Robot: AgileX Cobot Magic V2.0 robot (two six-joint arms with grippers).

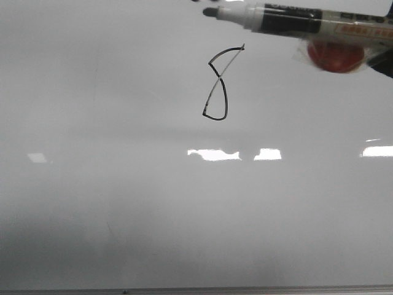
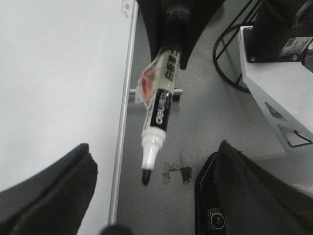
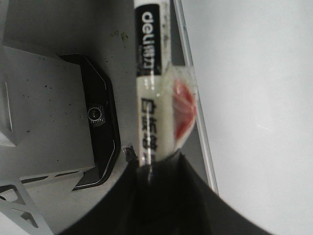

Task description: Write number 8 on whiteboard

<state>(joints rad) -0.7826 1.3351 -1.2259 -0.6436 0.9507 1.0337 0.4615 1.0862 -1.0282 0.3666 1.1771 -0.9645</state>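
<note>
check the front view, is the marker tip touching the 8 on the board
No, the marker tip sits apart from the number 8, up and to its left.

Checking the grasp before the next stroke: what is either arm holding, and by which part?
The right gripper holds the marker by its rear end, tip pointing away. The left gripper is open and holds nothing.

My right gripper [image 3: 156, 169] is clamped on the marker [image 3: 149, 78], black label w/ white lettering, red blob under clear tape on its side. Marker runs along the whiteboard [image 3: 254, 98] edge frame. Grey housing w/ black unit opposite side.
</note>
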